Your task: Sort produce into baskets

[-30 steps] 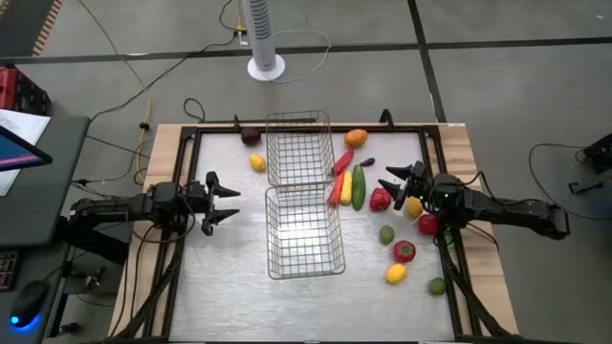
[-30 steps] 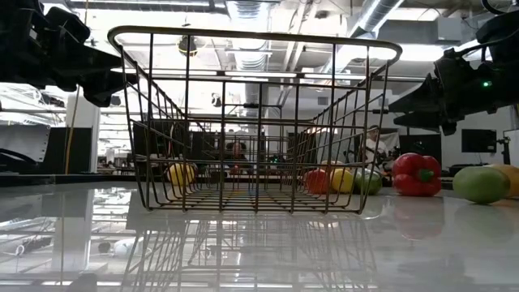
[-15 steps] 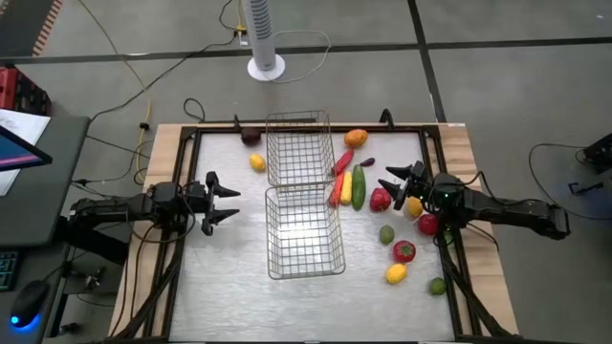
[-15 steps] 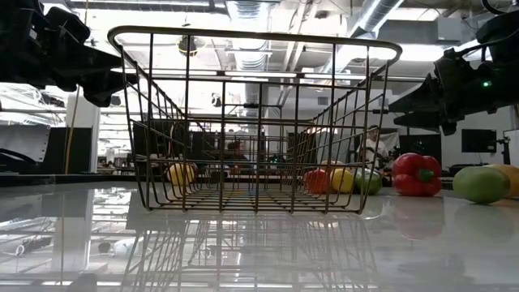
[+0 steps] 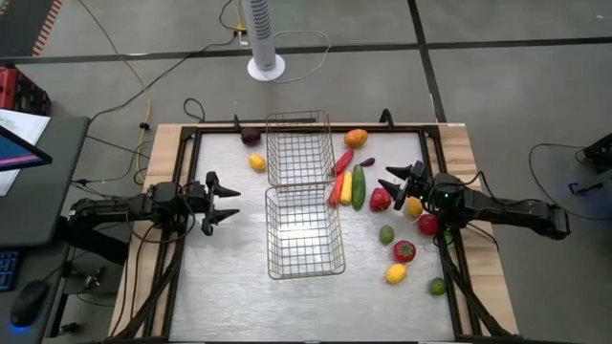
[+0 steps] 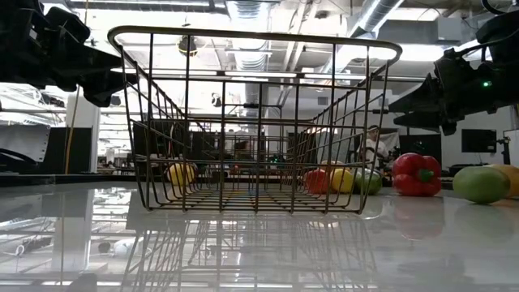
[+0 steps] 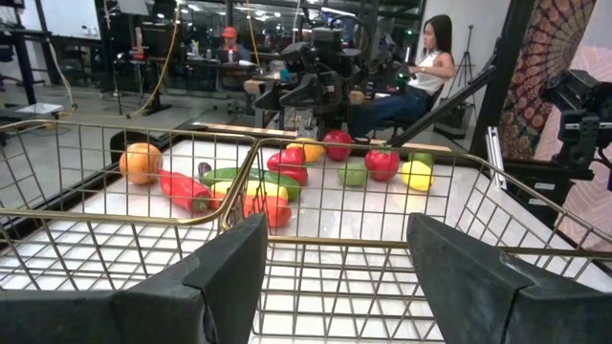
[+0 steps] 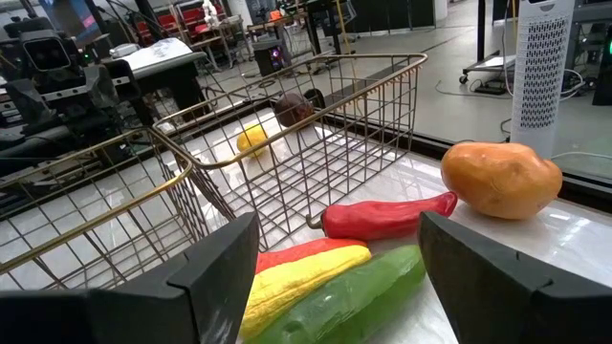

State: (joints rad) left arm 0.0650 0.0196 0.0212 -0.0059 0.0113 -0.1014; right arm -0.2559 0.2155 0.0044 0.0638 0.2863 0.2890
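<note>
two wire-mesh baskets, the far basket point(image 5: 298, 148) and the near basket point(image 5: 304, 231), stand end to end at the middle of the white table point(image 5: 229, 258), both with nothing in them. almost all the produce lies loose on the right side: an orange point(image 5: 356, 138) near the far edge, a red chili point(image 5: 341, 161), a long red pepper point(image 5: 335, 190), a yellow pepper point(image 5: 346, 187) and a green cucumber point(image 5: 359, 187) lying together just beside the baskets, then a red bell pepper point(image 5: 381, 199), a lime point(image 5: 386, 233), a second red bell pepper and a lemon point(image 5: 396, 274) toward the near edge. a second lemon point(image 5: 257, 162) and a dark plum point(image 5: 251, 137) sit left of the far basket.

the right gripper point(image 5: 400, 187) hovers just beside the first red bell pepper, fingers spread wide and holding nothing. the left gripper point(image 5: 224, 202) waits left of the near basket, its fingers also wide and empty.

judged from here, the risk is crowding: pieces on the right lie close together, so a descending finger could nudge a round neighbour and send it rolling toward the table edge, or clip a basket rim on the way over.
</note>
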